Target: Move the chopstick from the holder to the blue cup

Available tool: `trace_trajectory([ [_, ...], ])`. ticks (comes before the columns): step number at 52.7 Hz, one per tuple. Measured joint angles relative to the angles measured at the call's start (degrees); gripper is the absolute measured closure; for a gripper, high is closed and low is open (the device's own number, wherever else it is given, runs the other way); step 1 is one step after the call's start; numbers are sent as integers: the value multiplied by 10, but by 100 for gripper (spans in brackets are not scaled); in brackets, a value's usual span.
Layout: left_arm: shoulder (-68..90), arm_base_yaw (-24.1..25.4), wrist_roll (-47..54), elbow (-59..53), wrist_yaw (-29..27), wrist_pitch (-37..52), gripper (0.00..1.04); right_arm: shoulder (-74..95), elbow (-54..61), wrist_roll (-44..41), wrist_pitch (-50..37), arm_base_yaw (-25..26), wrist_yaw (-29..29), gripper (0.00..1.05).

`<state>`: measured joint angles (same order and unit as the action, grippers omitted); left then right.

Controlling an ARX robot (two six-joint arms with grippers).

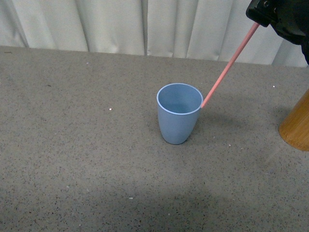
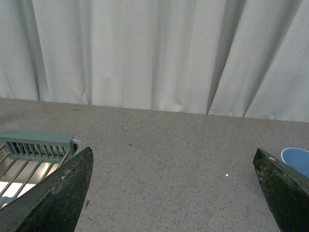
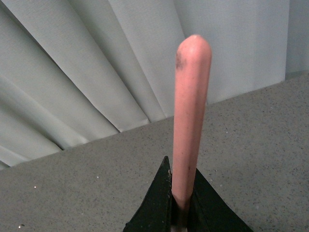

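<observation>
The blue cup (image 1: 179,112) stands upright near the middle of the grey table. A salmon-pink chopstick (image 1: 231,63) slants down from the upper right, and its lower tip is at the cup's right rim; whether it touches the rim cannot be told. My right gripper (image 1: 257,19) is shut on the stick's upper end, high above the table. In the right wrist view the chopstick (image 3: 189,121) rises from between the shut black fingers (image 3: 157,203). The orange-brown holder (image 1: 297,125) shows partly at the right edge. My left gripper (image 2: 174,183) is open over bare table, with the blue cup's rim (image 2: 297,159) beside its finger.
A white curtain (image 1: 145,24) hangs along the table's far edge. A pale green dish rack (image 2: 34,154) with wire bars lies beside the left gripper in the left wrist view.
</observation>
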<state>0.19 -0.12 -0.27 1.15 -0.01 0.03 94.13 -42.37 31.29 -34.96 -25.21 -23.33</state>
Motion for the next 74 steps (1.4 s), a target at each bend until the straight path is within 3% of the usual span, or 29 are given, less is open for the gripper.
trace_trajectory([
  [41, 0, 0, 0, 0, 0, 0, 7, 64, -90, -5, 37, -29, -19, 102],
  [58, 0, 0, 0, 0, 0, 0, 7, 69, -87, -17, 22, -41, -6, 54],
  [70, 0, 0, 0, 0, 0, 0, 7, 12, -17, -23, 13, -31, -31, 17],
  [71, 0, 0, 0, 0, 0, 0, 7, 9, -11, -26, 6, -29, -31, 16],
  [74, 0, 0, 0, 0, 0, 0, 7, -30, 64, -113, -124, -7, -7, 25],
])
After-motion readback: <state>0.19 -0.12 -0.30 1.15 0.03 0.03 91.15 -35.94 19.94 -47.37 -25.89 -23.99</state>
